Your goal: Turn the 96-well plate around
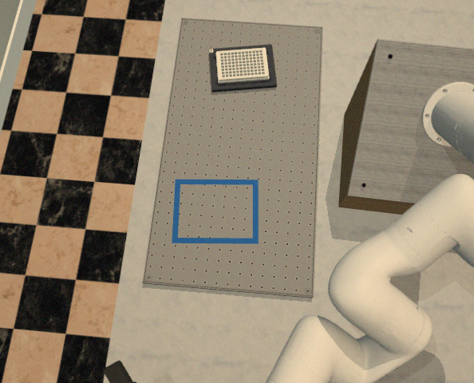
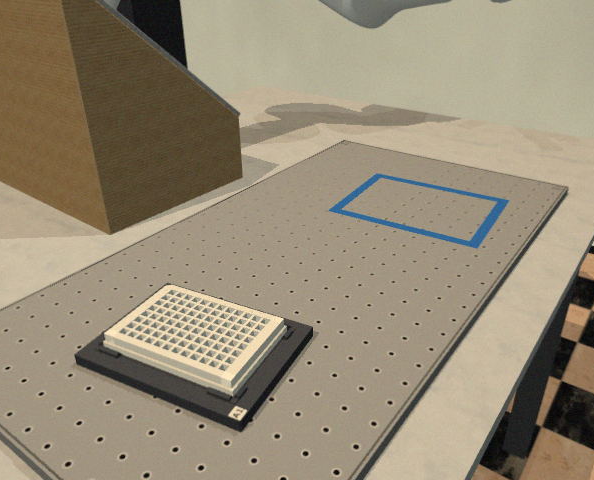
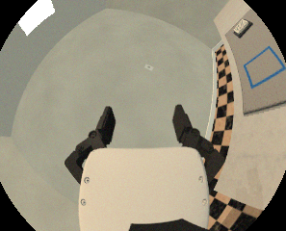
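Note:
The white 96-well plate point(image 1: 242, 64) sits flat in the black nest N1 at the far end of the perforated deck. It also shows in the exterior view point(image 2: 196, 335), with the nest's A1 label point(image 2: 238, 411) at the near corner. The blue taped outline B1 point(image 1: 215, 211) is empty and also shows in the exterior view point(image 2: 419, 209). My gripper point(image 3: 143, 113) is open and empty, far from the deck and pointing at the wall; plate point(image 3: 242, 26) and outline point(image 3: 265, 67) show small at the wrist view's right edge.
A large wooden block point(image 1: 398, 128) stands beside the deck, tall in the exterior view point(image 2: 95, 103). My arm's links point(image 1: 393, 267) lie off the deck's right side. The table edge and checkered floor point(image 1: 56, 185) are on the left.

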Action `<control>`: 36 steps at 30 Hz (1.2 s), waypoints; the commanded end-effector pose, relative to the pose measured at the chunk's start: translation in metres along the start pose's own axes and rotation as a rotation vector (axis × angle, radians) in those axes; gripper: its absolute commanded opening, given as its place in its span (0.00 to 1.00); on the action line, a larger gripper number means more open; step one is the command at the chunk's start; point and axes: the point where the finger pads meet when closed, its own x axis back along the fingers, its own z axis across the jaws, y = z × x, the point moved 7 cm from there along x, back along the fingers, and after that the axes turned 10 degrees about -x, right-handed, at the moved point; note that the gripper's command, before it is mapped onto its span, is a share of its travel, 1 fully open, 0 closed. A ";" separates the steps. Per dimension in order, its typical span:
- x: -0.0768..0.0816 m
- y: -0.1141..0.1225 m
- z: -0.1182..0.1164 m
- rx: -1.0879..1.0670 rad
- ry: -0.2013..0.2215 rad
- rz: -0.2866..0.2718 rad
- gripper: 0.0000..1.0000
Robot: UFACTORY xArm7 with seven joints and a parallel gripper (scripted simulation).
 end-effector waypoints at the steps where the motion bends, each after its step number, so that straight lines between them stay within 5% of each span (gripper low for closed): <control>1: 0.000 0.000 -0.003 -0.005 0.001 0.000 1.00; 17: 0.000 0.000 -0.003 -0.005 0.001 0.000 1.00; 21: 0.005 -0.005 -0.014 -0.070 -0.111 -0.025 1.00; 35: 0.021 -0.014 -0.071 -0.070 -0.111 -0.025 1.00; 36: 0.023 -0.015 -0.073 -0.085 -0.140 -0.028 1.00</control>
